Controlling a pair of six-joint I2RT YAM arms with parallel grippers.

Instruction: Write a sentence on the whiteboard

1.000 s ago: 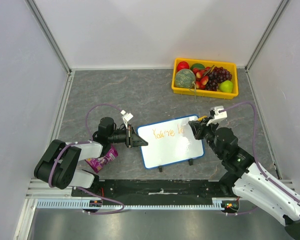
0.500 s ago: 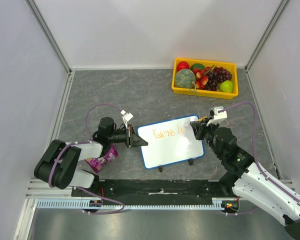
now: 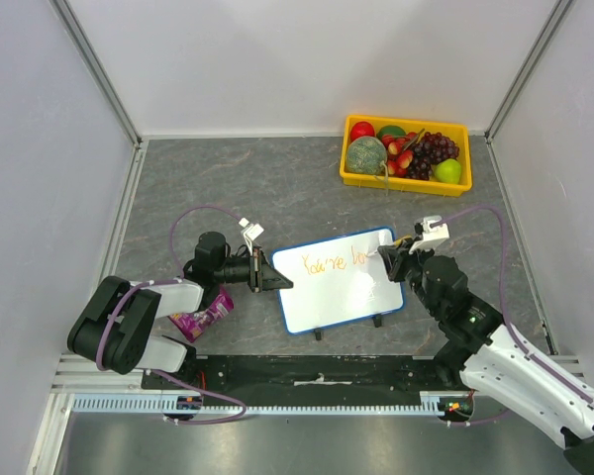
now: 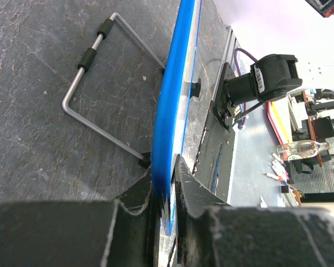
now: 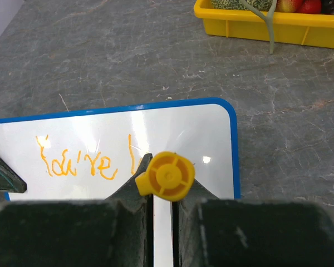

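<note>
Top view: finds right gripper (image 3: 394, 259) shifted slightly right over whiteboard (image 3: 337, 292), near-centre on table (image 3: 228, 188); sentence (image 3: 324, 263) longer by a stroke, judged well short of done. Left wrist: shows left gripper (image 4: 166, 183) clamped on board's blue edge. Right wrist: shows right gripper clamped on marker (image 5: 166, 176); hides tip and newest letter.

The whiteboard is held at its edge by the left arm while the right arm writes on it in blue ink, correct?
No: the lettering is orange, as the right wrist view shows. The left gripper does clamp the whiteboard edge, and the right gripper holds the marker.
</note>
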